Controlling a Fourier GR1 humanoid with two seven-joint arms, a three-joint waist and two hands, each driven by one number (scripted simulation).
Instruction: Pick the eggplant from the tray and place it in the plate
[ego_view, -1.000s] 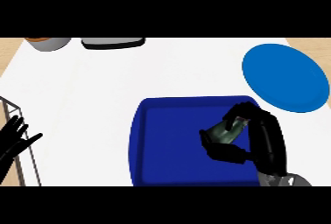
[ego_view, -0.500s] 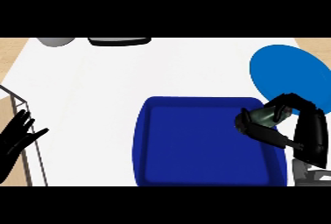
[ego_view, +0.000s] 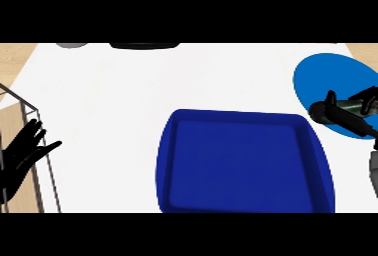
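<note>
Right robot hand (ego_view: 334, 111) curled round eggplant (ego_view: 349, 106), held over lower edge of blue plate (ego_view: 328, 75) at far right. Blue tray (ego_view: 244, 165) centre of worktop (ego_view: 148, 85), nothing in it. Left robot hand (ego_view: 21, 159) resting open at left edge, fingers up.

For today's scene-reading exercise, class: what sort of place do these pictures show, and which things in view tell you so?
Probably a kitchen counter: a white worktop with wooden edging carries a dark blue rectangular tray and a round blue plate. The robot's right hand holds a small dark greenish eggplant over the plate.
</note>
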